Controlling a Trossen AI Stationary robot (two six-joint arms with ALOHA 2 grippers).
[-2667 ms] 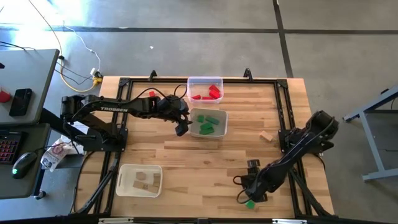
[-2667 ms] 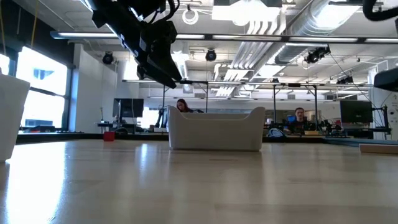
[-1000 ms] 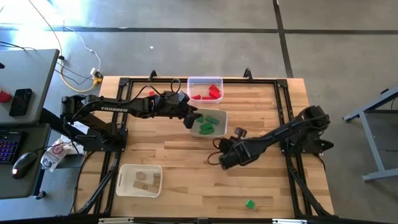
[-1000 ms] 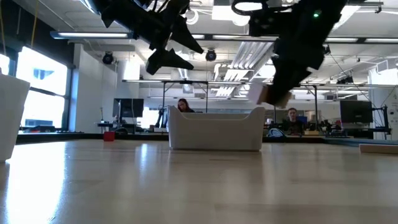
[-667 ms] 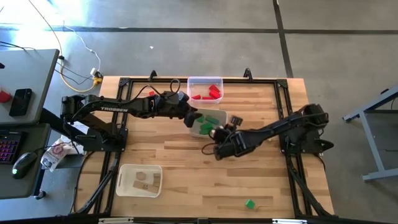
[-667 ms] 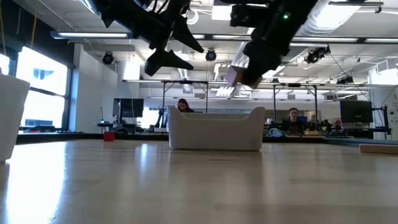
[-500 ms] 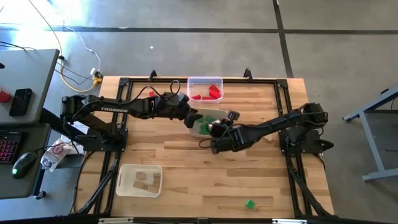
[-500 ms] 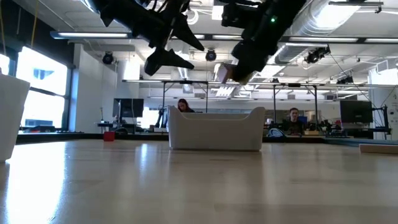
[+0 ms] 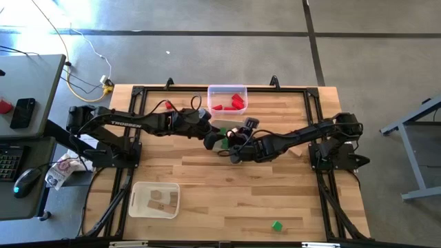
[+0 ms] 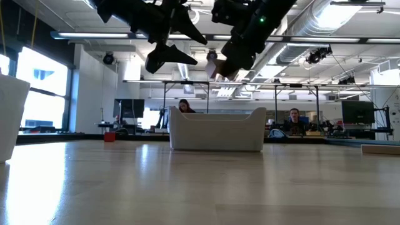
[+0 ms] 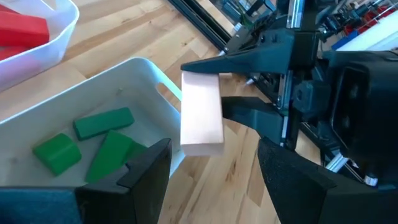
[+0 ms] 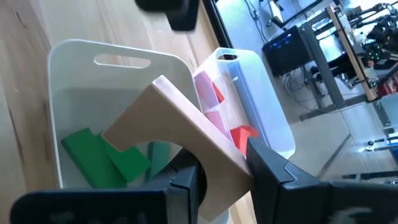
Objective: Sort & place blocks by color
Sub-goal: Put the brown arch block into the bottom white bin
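While our right end effector [image 11: 221, 96] clamps a plain wooden block [image 11: 201, 114] in mid-air beside the green blocks' tray [image 9: 242, 127] near the far edge of the surface [image 9: 227, 186], our left end effector [image 11: 211, 162] gapes empty right before it. We should close squarely on the block's free end, then release, then carry it to the wood tray [image 9: 154, 200] at the near-left corner.

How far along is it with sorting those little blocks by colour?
Mostly done, it seems. Red blocks sit in the clear tray, green blocks in the white tray, and wooden pieces in the near tray. In hand: the right claw holds a plain wood block beside the open left claw. Left: a green block on the table.
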